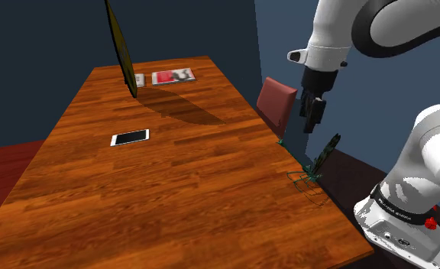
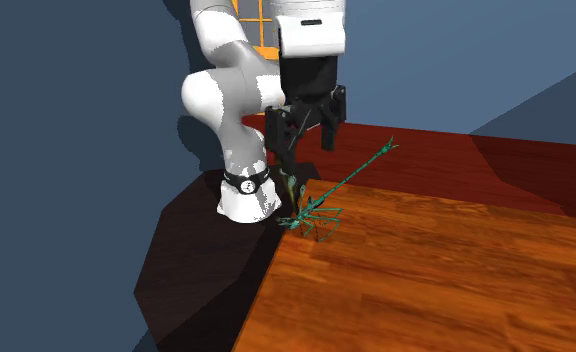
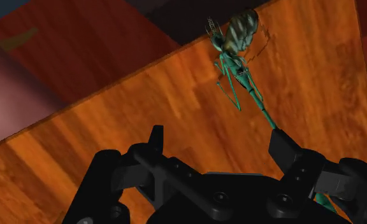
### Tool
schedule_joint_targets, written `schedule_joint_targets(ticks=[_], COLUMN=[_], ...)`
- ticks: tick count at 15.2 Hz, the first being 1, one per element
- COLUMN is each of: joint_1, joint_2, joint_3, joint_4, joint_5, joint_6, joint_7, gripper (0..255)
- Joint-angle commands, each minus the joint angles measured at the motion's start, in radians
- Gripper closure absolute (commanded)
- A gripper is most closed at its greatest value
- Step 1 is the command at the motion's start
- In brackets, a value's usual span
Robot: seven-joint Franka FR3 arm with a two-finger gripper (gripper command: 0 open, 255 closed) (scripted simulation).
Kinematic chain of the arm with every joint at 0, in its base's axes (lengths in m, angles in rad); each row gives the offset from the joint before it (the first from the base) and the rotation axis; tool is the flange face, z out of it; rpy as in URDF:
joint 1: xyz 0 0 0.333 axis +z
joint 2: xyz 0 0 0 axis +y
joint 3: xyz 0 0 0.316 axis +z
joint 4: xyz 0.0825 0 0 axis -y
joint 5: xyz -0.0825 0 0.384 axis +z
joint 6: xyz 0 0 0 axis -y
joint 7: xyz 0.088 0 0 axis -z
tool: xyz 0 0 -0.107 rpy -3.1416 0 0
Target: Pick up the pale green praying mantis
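The praying mantis (image 1: 316, 163) is teal green with a brownish wing end, and it stands at the table's edge near the stand. Its long thin body (image 2: 348, 180) slants up from its spread legs (image 2: 311, 218). My black gripper (image 1: 311, 128) hangs just above it, open, with nothing between the fingers. Seen in the second exterior view, the gripper (image 2: 306, 150) is over the legs, and the raised body passes beside it. Through the wrist camera the mantis (image 3: 237, 60) lies ahead of the gripper (image 3: 217, 141), its slender end reaching close to one fingertip (image 3: 281, 141).
The wooden table (image 1: 173, 191) carries a white phone (image 1: 130, 137), a magazine (image 1: 173, 76) at the far end and a dark leaning panel (image 1: 121, 46). A red chair (image 1: 276, 101) stands past the table edge near the gripper. Dark blue walls are behind.
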Motion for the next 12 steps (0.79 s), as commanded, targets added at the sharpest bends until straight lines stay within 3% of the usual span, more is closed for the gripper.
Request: schedule_joint_targets(ticks=[1,7,12], joint_1=[0.05,0.202,0.208], joint_2=[0.003,0.001,0.042], joint_3=[-0.005,-0.022,-0.025], joint_4=[-0.054,-0.212,-0.251], joint_5=[0.007,0.024,0.027], joint_6=[0.051,0.186,0.265], joint_7=[-0.085,-0.321,-0.333], gripper=[0,0,0])
